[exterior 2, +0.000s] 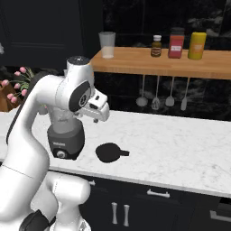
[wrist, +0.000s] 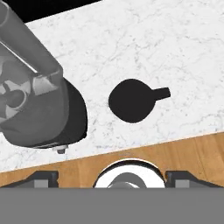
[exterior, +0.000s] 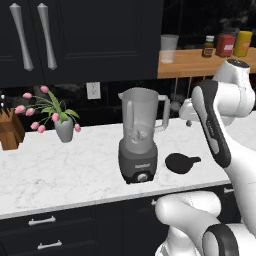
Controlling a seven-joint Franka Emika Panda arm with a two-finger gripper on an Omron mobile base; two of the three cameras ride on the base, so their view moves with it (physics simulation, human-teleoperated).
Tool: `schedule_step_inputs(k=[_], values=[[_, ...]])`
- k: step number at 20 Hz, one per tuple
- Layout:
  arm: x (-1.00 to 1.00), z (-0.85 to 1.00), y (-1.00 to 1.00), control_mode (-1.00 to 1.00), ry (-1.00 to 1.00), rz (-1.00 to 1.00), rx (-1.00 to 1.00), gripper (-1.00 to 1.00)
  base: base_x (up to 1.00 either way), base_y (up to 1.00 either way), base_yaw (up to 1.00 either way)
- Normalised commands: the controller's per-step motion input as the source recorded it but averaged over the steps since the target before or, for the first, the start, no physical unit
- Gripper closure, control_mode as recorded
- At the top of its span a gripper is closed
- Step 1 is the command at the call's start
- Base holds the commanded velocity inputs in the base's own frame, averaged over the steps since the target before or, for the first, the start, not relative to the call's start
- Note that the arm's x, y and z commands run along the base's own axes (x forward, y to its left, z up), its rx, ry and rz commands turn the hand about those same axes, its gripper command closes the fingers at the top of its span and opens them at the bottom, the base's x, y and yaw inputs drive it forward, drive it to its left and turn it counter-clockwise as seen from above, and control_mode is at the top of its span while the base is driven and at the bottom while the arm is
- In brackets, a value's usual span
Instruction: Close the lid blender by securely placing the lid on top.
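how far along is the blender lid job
Nothing looks done yet. The lid lies flat on the marble counter, beside the blender, whose jar mouth is uncovered. The end effector hangs above the lid, open and holding nothing. Left: descend, grasp the lid, seat it on the jar.

- Home kitchen, rendered.
- White marble table (exterior: 60,170) with dark drawers (exterior: 42,220) below, dark cabinets (exterior: 75,35) with long silver handles above.
- Blender (exterior: 139,135) on the table, its black lid (exterior: 181,162) lying beside it.
- Wooden shelf (exterior 2: 180,63) carries a clear cup (exterior 2: 107,44) and condiment jars (exterior 2: 177,43); ladles and spoons (exterior 2: 155,97) hang under it.
- Knife block (exterior: 10,131), wall outlet (exterior: 93,90), vase of pink tulips (exterior: 62,125).
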Motion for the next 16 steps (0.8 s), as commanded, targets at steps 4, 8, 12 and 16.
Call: schedule_step_inputs(k=[4, 8, 12, 16], values=[[-0.72, -0.18, -0.91, -1.00, 0.04, -0.48, 0.19, -1.00, 0.00, 0.00, 0.00], [-0.21, -0.33, -0.81, -1.00, 0.17, -0.60, 0.34, -1.00, 0.00, 0.00, 0.00], [0.00, -0.24, -0.62, -1.00, 0.14, -0.47, 0.29, -1.00, 0.00, 0.00, 0.00], [0.23, -0.20, -0.55, -1.00, 0.12, -0.18, 0.18, -1.00, 0.00, 0.00, 0.00]])
